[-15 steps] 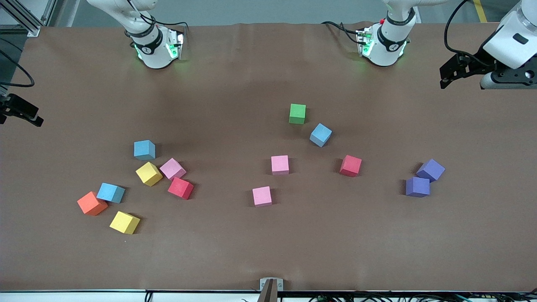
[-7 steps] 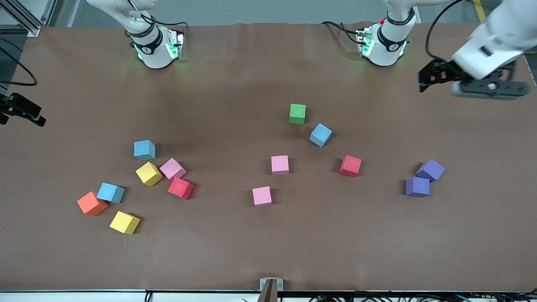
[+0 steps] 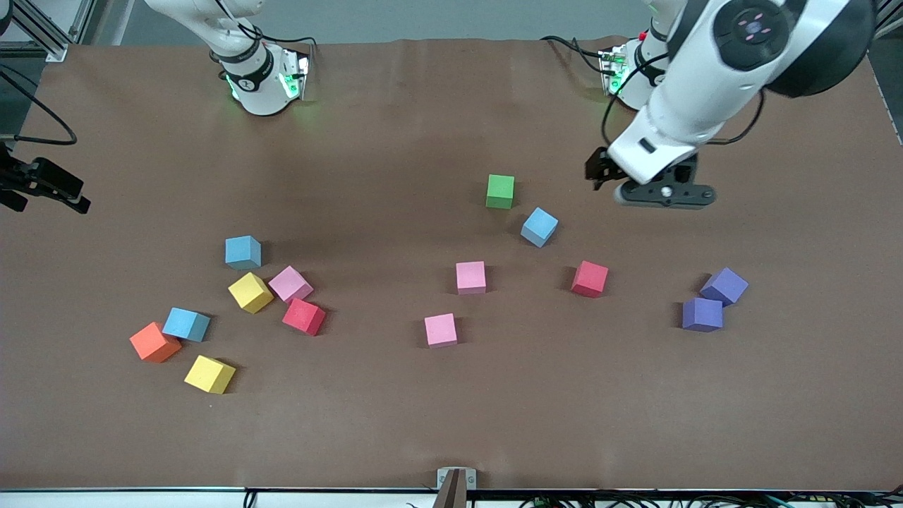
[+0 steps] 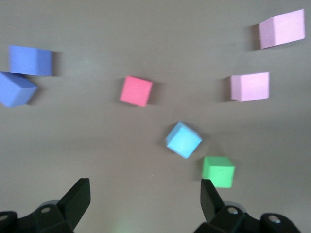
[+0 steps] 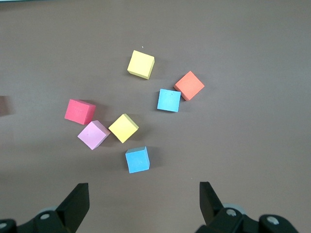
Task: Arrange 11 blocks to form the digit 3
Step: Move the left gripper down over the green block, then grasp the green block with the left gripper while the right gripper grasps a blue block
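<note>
The blocks lie scattered and apart; no digit 3 shows. Mid-table are a green block point(image 3: 500, 191) point(image 4: 218, 172), a light blue one point(image 3: 540, 226) point(image 4: 183, 140), two pink point(image 3: 470, 277) point(image 3: 441, 330) and a red point(image 3: 590, 279). Two purple blocks point(image 3: 724, 286) point(image 3: 702, 315) touch toward the left arm's end. A cluster of light blue point(image 3: 243, 252) point(image 5: 137, 159), pink point(image 3: 290, 283), yellow point(image 3: 250, 292) and red point(image 3: 304, 316) blocks lies toward the right arm's end. My left gripper point(image 3: 662, 197) point(image 4: 146, 191) hangs open and empty over bare table beside the green block. My right gripper point(image 5: 143, 194) waits open and empty, high by that cluster.
An orange cube point(image 3: 154, 342) point(image 5: 189, 85) touches another light blue block point(image 3: 187, 324) nearer the front camera, with a second yellow block point(image 3: 209, 375) close by. A small metal bracket point(image 3: 456, 480) sits at the table's front edge. Brown table point(image 3: 395, 409) lies bare toward the camera.
The left arm has swung in from its end of the table and now hangs over the table beside the green block. The right gripper edged slightly inward. No block has moved.
</note>
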